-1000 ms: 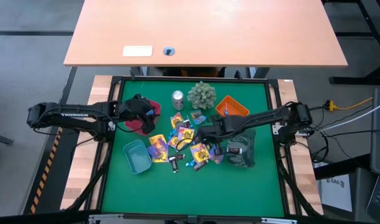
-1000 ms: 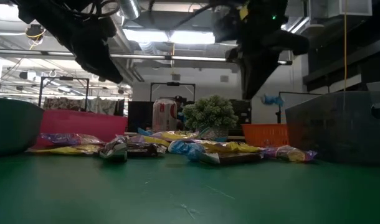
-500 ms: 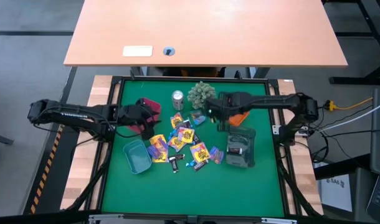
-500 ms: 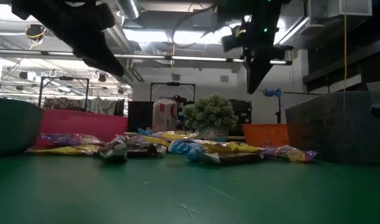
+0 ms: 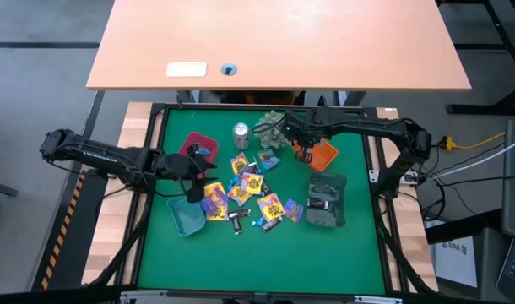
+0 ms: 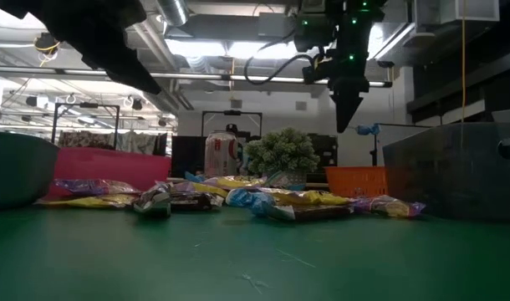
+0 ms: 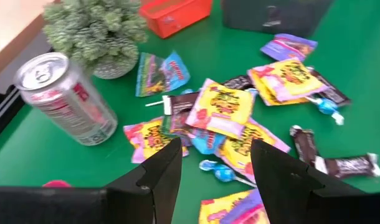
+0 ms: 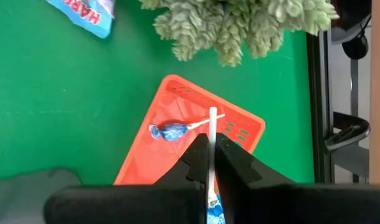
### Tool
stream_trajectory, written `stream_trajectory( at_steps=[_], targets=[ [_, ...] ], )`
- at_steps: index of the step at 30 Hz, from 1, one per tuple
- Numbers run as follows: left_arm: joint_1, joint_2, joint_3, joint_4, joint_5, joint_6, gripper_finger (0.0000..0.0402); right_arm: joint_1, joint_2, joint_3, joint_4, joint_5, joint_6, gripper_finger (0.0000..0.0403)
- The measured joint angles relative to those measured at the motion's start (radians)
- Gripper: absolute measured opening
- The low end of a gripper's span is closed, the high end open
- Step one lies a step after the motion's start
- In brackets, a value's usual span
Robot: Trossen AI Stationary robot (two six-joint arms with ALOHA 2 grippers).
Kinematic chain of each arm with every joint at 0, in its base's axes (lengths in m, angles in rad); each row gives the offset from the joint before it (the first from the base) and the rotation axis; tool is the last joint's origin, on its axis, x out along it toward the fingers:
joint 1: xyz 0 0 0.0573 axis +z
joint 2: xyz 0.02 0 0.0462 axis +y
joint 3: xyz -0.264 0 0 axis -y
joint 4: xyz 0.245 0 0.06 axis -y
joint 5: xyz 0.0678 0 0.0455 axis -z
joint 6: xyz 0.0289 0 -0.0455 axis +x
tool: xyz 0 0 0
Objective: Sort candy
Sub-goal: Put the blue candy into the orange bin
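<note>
Candy crinkles; right fingers pinch a lollipop's thin white stick, left fingers splayed.

My fingers stand spread apart, nothing between them. Past them, on the green mat, lies the candy: yellow packets, dark bars, blue-wrapped pieces. A silver can stands beside a spiky plant. Farther off are an orange tray and a dark bin.
</note>
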Motion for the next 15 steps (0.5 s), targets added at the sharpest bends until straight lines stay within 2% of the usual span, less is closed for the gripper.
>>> stream_trajectory(
  at_steps=[9, 15],
  targets=[
    [-0.053, 0.0, 0.0, -0.001, 0.0, 0.0, 0.018, -0.013, 0.0, 0.0, -0.002, 0.0, -0.009, 0.0022],
    [-0.083, 0.0, 0.0, -0.001, 0.0, 0.0, 0.018, -0.013, 0.0, 0.0, -0.002, 0.0, -0.011, 0.0066]
  ],
)
